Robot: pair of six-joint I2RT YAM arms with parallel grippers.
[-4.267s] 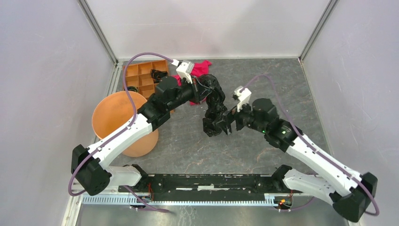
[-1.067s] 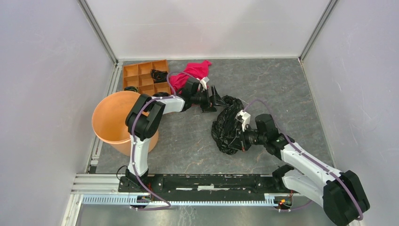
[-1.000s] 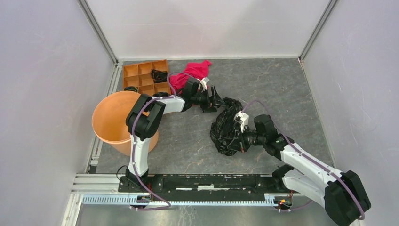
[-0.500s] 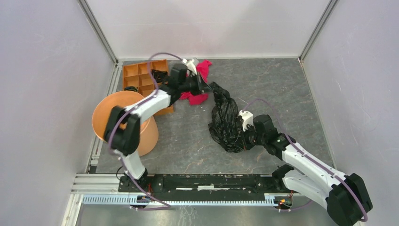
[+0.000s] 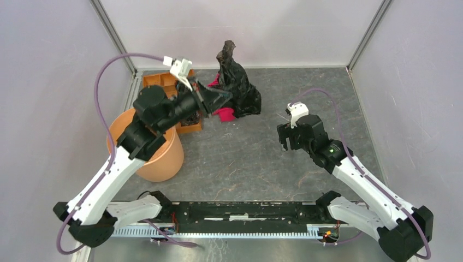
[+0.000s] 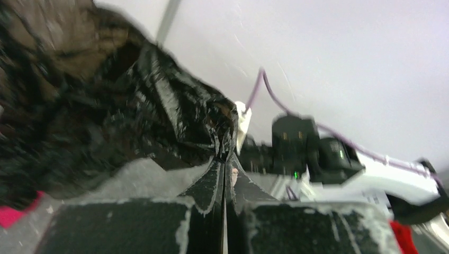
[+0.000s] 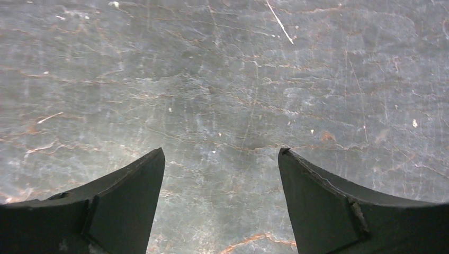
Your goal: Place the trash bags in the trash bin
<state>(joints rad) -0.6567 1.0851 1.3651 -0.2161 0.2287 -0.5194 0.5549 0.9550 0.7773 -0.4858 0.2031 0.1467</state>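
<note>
Trash bag [image 5: 238, 90] clamped between closed fingertips of left hand [image 5: 223, 99], bulk hanging just beyond them; right hand [image 5: 286, 143] spread apart, well away, above worktop [image 5: 245, 161].

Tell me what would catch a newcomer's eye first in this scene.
The big black trash bag stands out, lifted high at the back of the table by the left gripper, its fingers shut on the film. The orange trash bin sits at the left beneath that arm. The right gripper hangs open over bare tabletop.
</note>
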